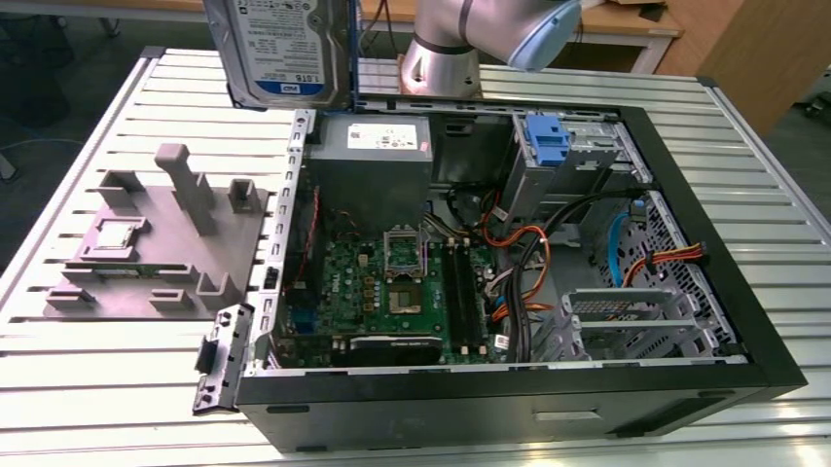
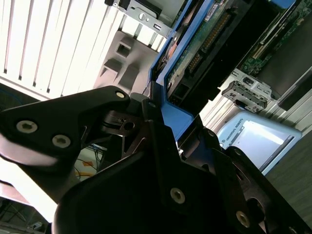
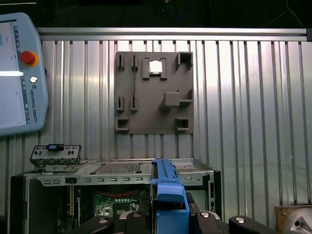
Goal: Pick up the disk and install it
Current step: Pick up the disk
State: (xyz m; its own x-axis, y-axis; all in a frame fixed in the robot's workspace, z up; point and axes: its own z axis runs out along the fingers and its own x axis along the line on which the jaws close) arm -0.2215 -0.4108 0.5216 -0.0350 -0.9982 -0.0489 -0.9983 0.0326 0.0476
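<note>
We see the flat silver-grey hard disk [image 1: 283, 47], framed in bright blue plastic, held on edge in the air over the far corner of the open black computer case [image 1: 520, 399], on the exterior view's left, near the grey multi-post fixture block [image 1: 156, 248]. Our black gripper [image 3: 169, 220] has its jaws pinching the disk's blue frame.
</note>
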